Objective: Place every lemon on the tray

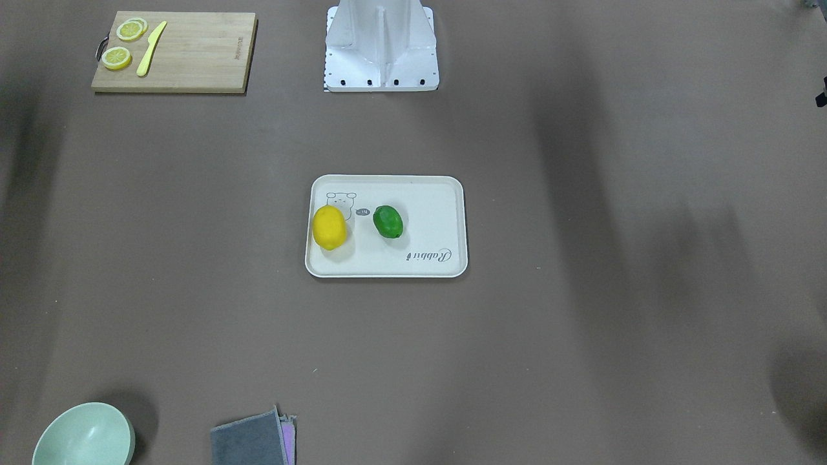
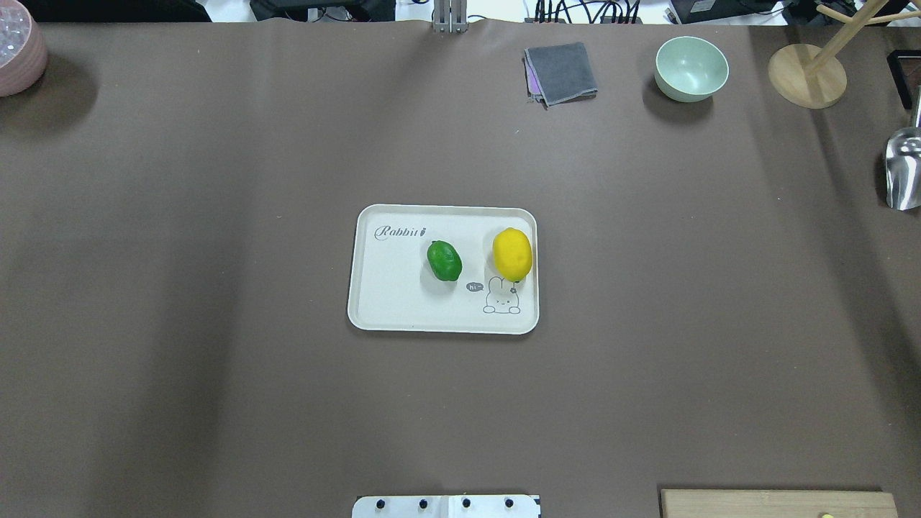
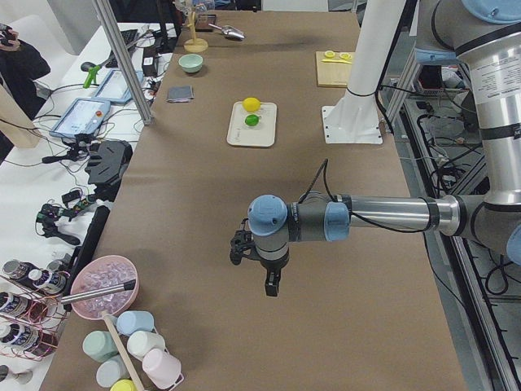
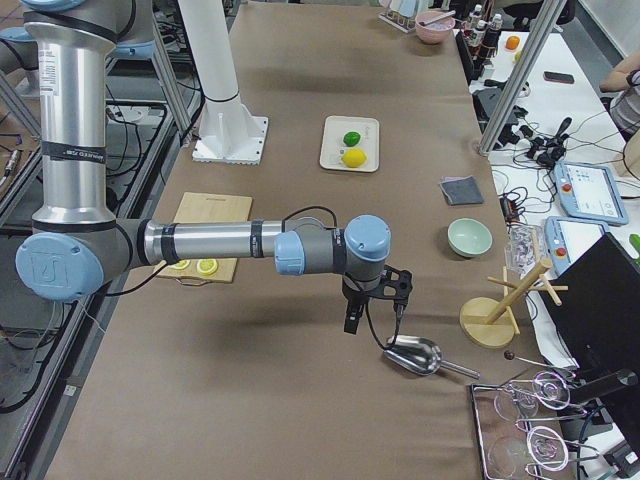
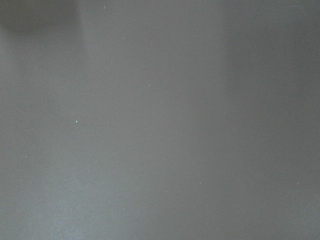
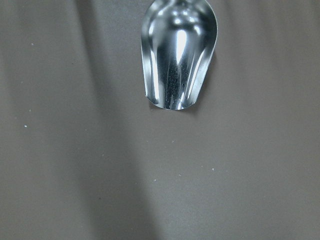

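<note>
lemons both lay on the cream tray in the middle of the table, straight out from the robot's white base. the yellow lemon sat close to the tray edge on the robot's right, covering part of the little rabbit drawing, and the green lemon sat nearer the tray's centre, beside it but not touching. both arms were well away from the tray, each reaching out along the table toward its own end. the left gripper hung pointing down over bare brown table cover, and its wrist camera showed nothing but that cover. the right gripper hung pointing down just beside a metal scoop, whose shiny bowl filled the top of the right wrist view. from where each one showed, only from the side and small, i couldn't tell whether the fingers of either were apart or together. a wooden cutting board sat at the robot's right near its base, with lemon slices and a yellow knife on it. across the table from the robot were a mint-green bowl and a folded grey cloth, near each other but apart. a wooden stand stood beyond the bowl toward the right end, and a pink bowl sat at the far left corner.
</note>
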